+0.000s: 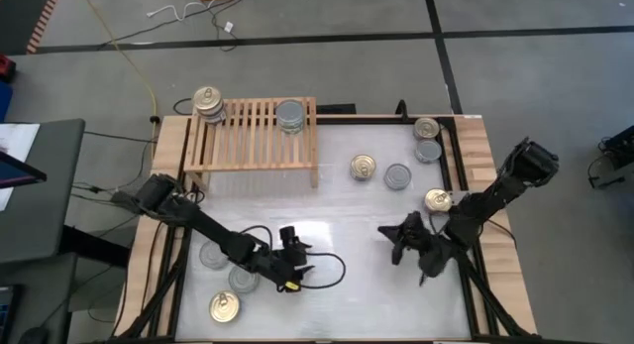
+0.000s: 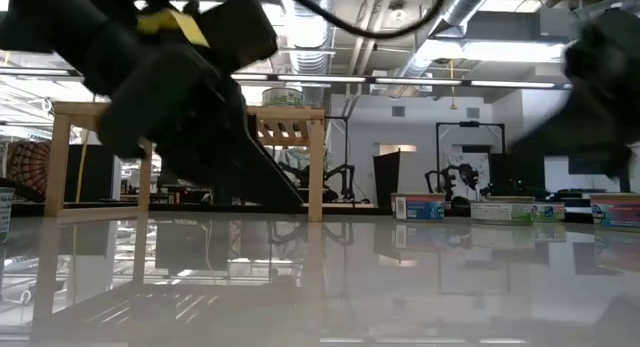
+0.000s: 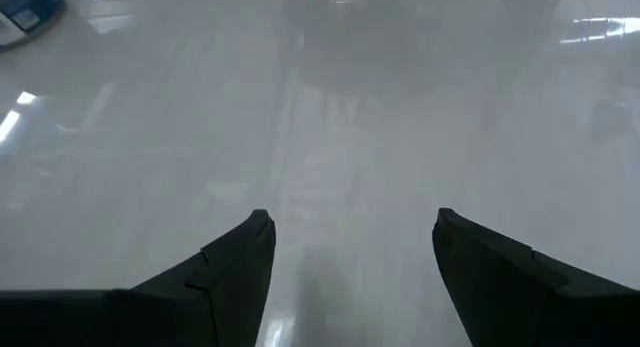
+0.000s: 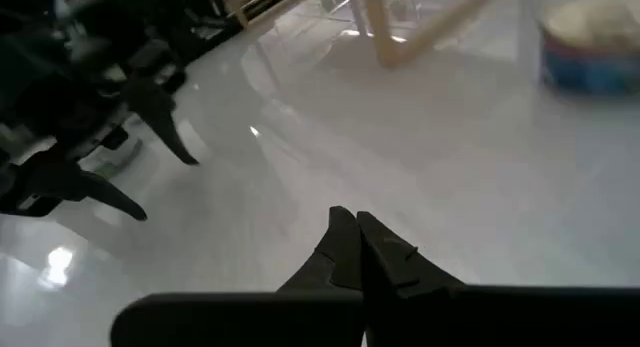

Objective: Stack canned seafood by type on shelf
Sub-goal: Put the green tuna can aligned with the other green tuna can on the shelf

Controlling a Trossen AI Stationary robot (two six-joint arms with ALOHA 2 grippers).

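Both arms hover low over the glossy white bench point(image 1: 337, 210), the left gripper point(image 3: 350, 252) spread wide and empty, the right gripper point(image 4: 357, 249) pinched shut on nothing. Short round metal tins point(image 1: 365, 168) lie scattered about, only a few on the slatted light-wood shelf point(image 1: 253, 136). I'd worry smooth tin walls slip, or the gold-topped stack point(image 1: 209, 105) at the shelf's corner topples if nudged.

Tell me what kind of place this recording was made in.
Most likely a robotics lab or workshop, not a shop or kitchen. The low view shows exposed ceiling ducts and other robot arms in the room behind. The high view shows loose cables on a grey floor around the white table.
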